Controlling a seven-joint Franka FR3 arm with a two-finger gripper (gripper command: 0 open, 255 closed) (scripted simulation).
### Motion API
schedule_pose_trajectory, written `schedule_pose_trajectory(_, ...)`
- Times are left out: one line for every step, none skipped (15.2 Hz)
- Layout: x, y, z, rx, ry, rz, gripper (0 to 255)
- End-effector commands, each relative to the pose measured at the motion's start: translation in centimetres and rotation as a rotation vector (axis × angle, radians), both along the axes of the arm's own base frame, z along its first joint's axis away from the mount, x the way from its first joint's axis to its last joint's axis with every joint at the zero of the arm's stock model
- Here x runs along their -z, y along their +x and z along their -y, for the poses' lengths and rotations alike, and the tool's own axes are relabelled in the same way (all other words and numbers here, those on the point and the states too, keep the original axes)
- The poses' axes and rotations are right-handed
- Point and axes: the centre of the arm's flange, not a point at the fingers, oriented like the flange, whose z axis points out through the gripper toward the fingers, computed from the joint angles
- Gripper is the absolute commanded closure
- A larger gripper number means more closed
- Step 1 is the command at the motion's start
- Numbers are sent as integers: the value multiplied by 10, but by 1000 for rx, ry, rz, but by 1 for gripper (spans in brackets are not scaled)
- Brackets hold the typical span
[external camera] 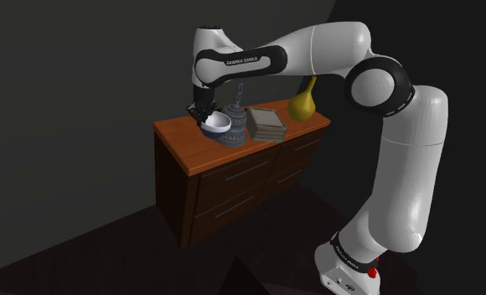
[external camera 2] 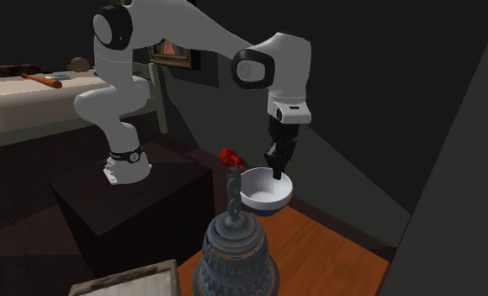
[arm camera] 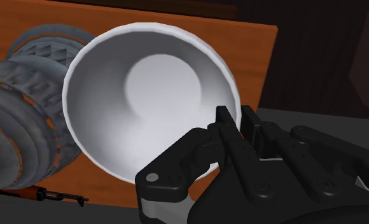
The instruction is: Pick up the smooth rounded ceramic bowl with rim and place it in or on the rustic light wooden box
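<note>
The white rounded bowl is over the wooden dresser top, close beside a grey bell-shaped ornament. My gripper is shut on the bowl's rim, one finger inside and one outside the wall. The bowl looks slightly tilted; I cannot tell whether it rests on the top or hangs just above it. The light wooden box stands on the other side of the ornament from the bowl, and its corner shows in the second exterior view.
A yellow vase stands at the dresser's far end past the box. The tall ornament rises between bowl and box. A small red object lies beyond the dresser edge. The arm's stand sits on dark floor.
</note>
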Motion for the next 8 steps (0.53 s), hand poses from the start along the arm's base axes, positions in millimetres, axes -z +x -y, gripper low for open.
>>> schedule_pose_trajectory(-12, -1, 0, 0, 0, 0, 255)
schedule_pose_trajectory(-17, -1, 0, 0, 0, 0, 255)
schedule_pose_trajectory(-23, -1, 0, 0, 0, 0, 255)
schedule_pose_trajectory(-28, -1, 0, 0, 0, 0, 255)
schedule_pose_trajectory(-33, -1, 0, 0, 0, 0, 255)
schedule_pose_trajectory(-38, -1, 0, 0, 0, 0, 255)
schedule_pose_trajectory(-44, -1, 0, 0, 0, 0, 255)
schedule_pose_trajectory(-49, -1, 0, 0, 0, 0, 255)
